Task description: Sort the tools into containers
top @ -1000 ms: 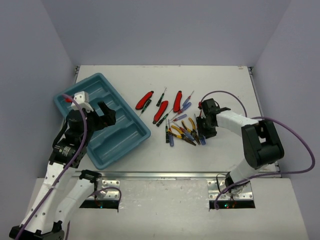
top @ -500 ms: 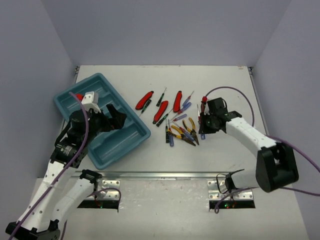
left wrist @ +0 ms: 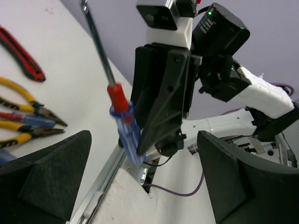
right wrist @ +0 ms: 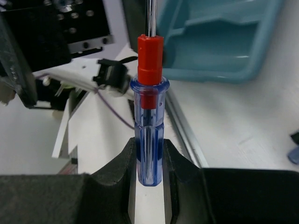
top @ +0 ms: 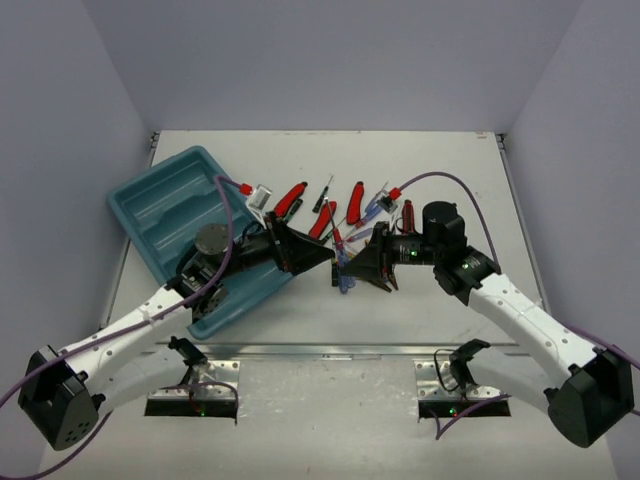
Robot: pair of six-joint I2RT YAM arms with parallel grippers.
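Note:
My right gripper [top: 356, 271] is shut on a blue-handled screwdriver [top: 343, 268] with a red collar and holds it above the table, shaft up. In the right wrist view the handle [right wrist: 149, 140] sits between both pads [right wrist: 122, 161]. My left gripper [top: 318, 258] is open and empty. It faces the right gripper from the left, close to the screwdriver, which shows in the left wrist view [left wrist: 125, 128]. The teal tray [top: 160, 200] lies at the left. Red-handled cutters [top: 290, 200] and yellow-handled pliers [left wrist: 18, 93] lie on the table.
More tools lie behind the grippers: two more red cutters [top: 355, 203], a thin black-green screwdriver [top: 322, 194] and blue screwdrivers [top: 373, 207]. The tray's near corner [right wrist: 219, 42] is just left of the grippers. A metal rail [top: 330, 350] runs along the table's near edge.
My right gripper has lifted the blue screwdriver from the pile and swung left. My left gripper has moved from over the tray rightward to face it.

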